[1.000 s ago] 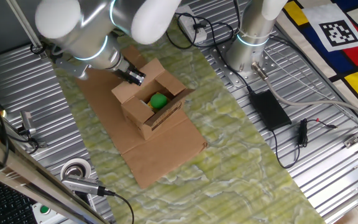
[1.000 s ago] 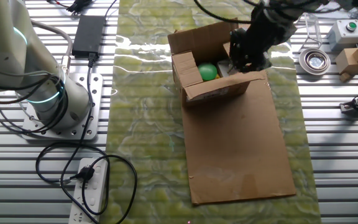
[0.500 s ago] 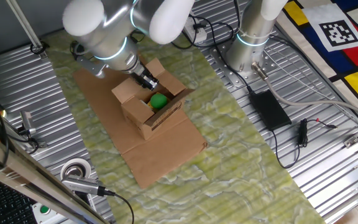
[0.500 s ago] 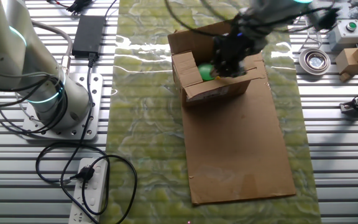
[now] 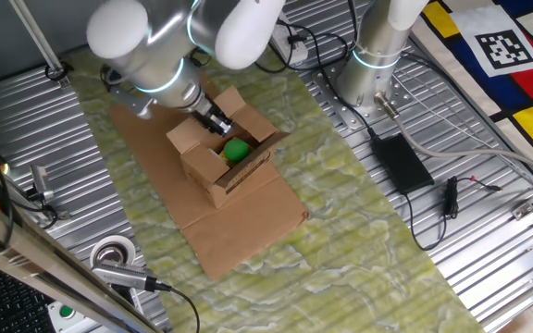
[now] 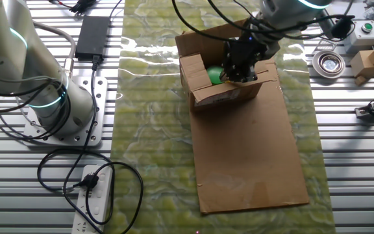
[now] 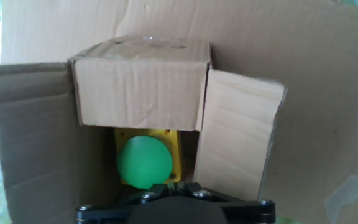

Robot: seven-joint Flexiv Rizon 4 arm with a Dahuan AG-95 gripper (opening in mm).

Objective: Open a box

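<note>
The small brown box [image 5: 222, 159] stands on a flat cardboard sheet with its top flaps spread. In the hand view one flap [image 7: 138, 81] leans over the opening, and others stand at the right [image 7: 238, 137] and left [image 7: 33, 137]. A green ball [image 7: 145, 162] on a yellow piece lies inside; it also shows in both fixed views [image 5: 237, 150]. My gripper [image 5: 213, 120] hangs just over the opening near one edge, as the fixed views show too. In the hand view its fingertips [image 7: 169, 185] sit together, with nothing between them.
The large flat cardboard sheet [image 5: 239, 222] lies on green mottled cloth. A tape roll [image 5: 111, 252], a black power adapter [image 5: 401, 162] and a second robot base [image 5: 373, 65] stand around. A power strip [image 6: 96, 195] and a small carton [image 6: 367, 62] lie off the cloth.
My gripper has moved from the box's outer flap side to over the open top, above the green ball. The box has stayed in place.
</note>
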